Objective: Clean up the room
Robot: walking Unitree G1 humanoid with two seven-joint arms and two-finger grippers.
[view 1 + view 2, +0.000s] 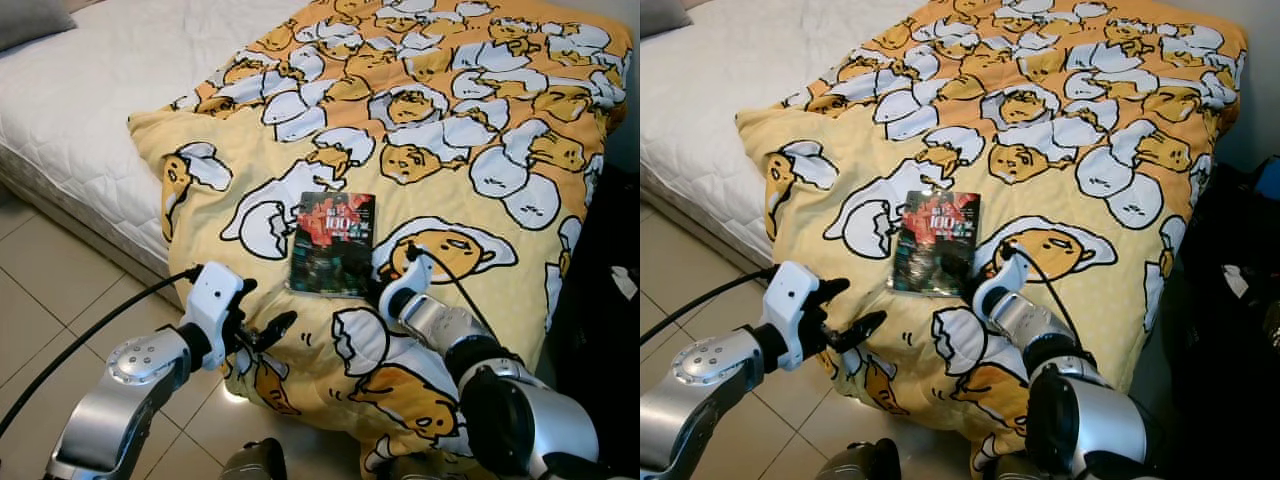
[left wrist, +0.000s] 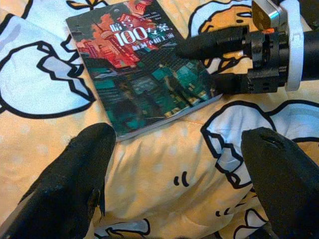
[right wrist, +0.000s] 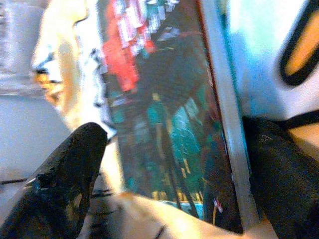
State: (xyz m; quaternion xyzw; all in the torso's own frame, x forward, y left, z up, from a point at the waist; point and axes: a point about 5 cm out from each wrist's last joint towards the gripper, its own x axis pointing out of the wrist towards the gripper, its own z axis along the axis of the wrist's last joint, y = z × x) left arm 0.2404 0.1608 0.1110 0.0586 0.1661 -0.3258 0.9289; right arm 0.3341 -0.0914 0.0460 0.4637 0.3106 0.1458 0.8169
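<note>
On duvet (image 1: 480,130), paperback book (image 1: 333,243) lay flat: light, flexible, glossy. Right claw (image 2: 207,64) open at its 3 o'clock edge; pinch there. Left claw (image 1: 262,325) open, at 7.

A white quilted mattress (image 1: 90,110) lies bare along the left side of the bed, its stitched surface showing a faint diamond pattern. At its far left corner rests the edge of a grey pillow (image 1: 30,20). Below the bed, glossy beige floor tiles (image 1: 45,290) with dark grout lines catch a small bright reflection near the bed's foot. To the right of the bed stands a dark, black mass (image 1: 1230,300), too shadowed to identify, with a small blue patch (image 1: 1268,178) and something white (image 1: 1238,282) on it.
</note>
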